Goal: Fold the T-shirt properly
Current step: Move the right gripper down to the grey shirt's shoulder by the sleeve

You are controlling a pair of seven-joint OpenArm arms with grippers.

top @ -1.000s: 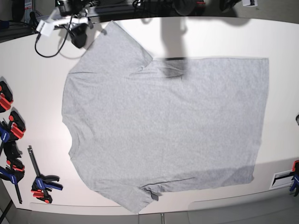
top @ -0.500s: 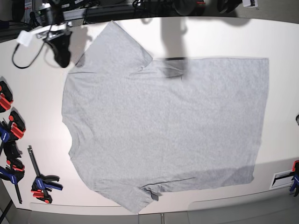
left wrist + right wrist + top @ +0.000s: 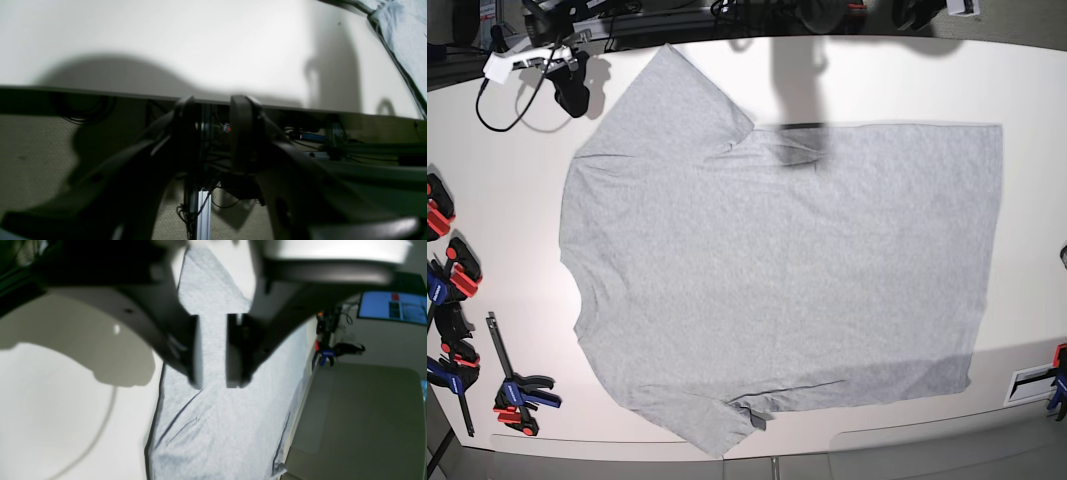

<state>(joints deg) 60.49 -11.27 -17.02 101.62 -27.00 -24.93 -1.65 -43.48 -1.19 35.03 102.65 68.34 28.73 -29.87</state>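
Observation:
The light grey T-shirt (image 3: 777,270) lies spread flat on the white table (image 3: 507,200), plain side up, collar end to the left and hem to the right. My right gripper (image 3: 572,90) hovers over bare table at the far left corner, just beside the upper sleeve. In the right wrist view the right gripper (image 3: 214,373) stands open above the T-shirt (image 3: 220,426), nothing between its fingers. The left gripper (image 3: 215,110) is open too, hanging past the table's edge, with a corner of the T-shirt (image 3: 403,30) at the top right. A bit of the left arm shows at the top right edge of the base view.
Several red, blue and black clamps (image 3: 452,280) lie along the table's left edge, with another clamp (image 3: 1057,385) at the right edge. A black cable (image 3: 502,115) loops on the table near the right gripper. A monitor (image 3: 393,308) glows beyond the table.
The right gripper has shifted about near the upper sleeve and its jaws have opened. The T-shirt has not moved.

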